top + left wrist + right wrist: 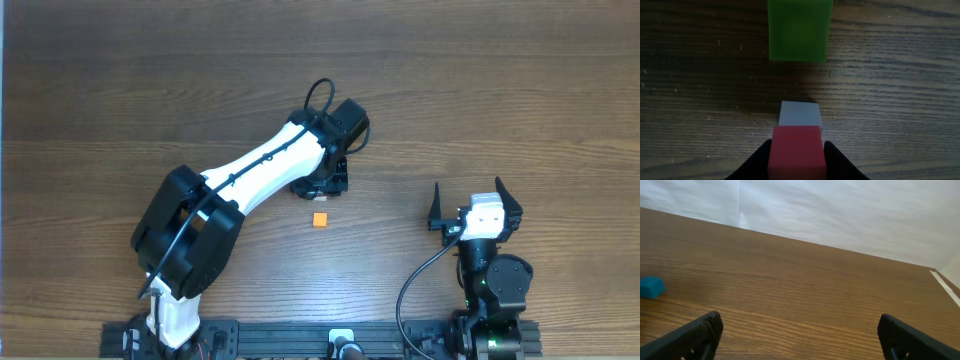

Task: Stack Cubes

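Broadly, the dark brown wood-grain counter (520,80) carries everything, and in the right wrist view its far edge meets a white backdrop (840,210). The white and black left arm (260,165) reaches up the middle. Its left gripper (797,159) is closed on a red cube (795,145), with one black finger against each side. The right gripper (468,192) sits near its own base, its fingers spread wide over bare wood. In the left wrist view a green cube (799,30) lies beyond the held one and apart from it. A pale grey cube (799,114) shows just past the red one, though I cannot tell whether they touch. A small blue cube (651,287) rests well apart from the right gripper. In the top view a tiny orange cube (320,220) lies near the left gripper.
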Robot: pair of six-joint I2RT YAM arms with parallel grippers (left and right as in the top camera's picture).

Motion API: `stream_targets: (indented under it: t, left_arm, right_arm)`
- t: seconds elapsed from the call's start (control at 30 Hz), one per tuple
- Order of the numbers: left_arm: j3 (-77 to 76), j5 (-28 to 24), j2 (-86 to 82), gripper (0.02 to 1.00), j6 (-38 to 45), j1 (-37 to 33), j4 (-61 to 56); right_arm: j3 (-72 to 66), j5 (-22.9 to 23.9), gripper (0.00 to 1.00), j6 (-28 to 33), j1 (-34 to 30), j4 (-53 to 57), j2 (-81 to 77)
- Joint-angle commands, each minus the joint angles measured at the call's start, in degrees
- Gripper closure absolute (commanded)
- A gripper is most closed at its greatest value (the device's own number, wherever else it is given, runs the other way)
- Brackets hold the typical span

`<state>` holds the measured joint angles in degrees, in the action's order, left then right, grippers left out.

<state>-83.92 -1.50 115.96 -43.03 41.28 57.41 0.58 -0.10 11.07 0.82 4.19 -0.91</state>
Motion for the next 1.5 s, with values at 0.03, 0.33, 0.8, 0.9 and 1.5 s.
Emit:
stream_targets:
  t: [0.03, 0.33, 0.8, 0.9, 1.5]
  left_arm:
    - [-0.9, -0.4, 1.1, 0.649, 0.8, -0.3, -0.1]
    - [-0.9, -0.8, 0.9, 0.507, 0.4, -0.3, -0.1]
    - [8.7, -3.7, -11.5, 0.411, -4.0, 1.2, -1.6]
    - [14.2, -4.3, -15.8, 0.393, -5.9, 3.1, -4.9]
    - [18.3, -0.3, -13.7, 0.404, -11.5, 8.3, -7.6]
  right_arm:
    - [-0.3, -0.5, 0.009, -0.3, -0.3, 0.2, 0.4]
    - [-0.3, -0.5, 0.009, -0.3, -0.3, 0.1, 0.4]
    - [-0.3, -0.5, 0.007, -0.3, -0.3, 0.1, 0.4]
    - [-0.3, -0.5, 0.009, -0.3, -0.3, 0.1, 0.4]
    - [-0.3, -0.5, 0.009, -0.3, -0.3, 0.1, 0.4]
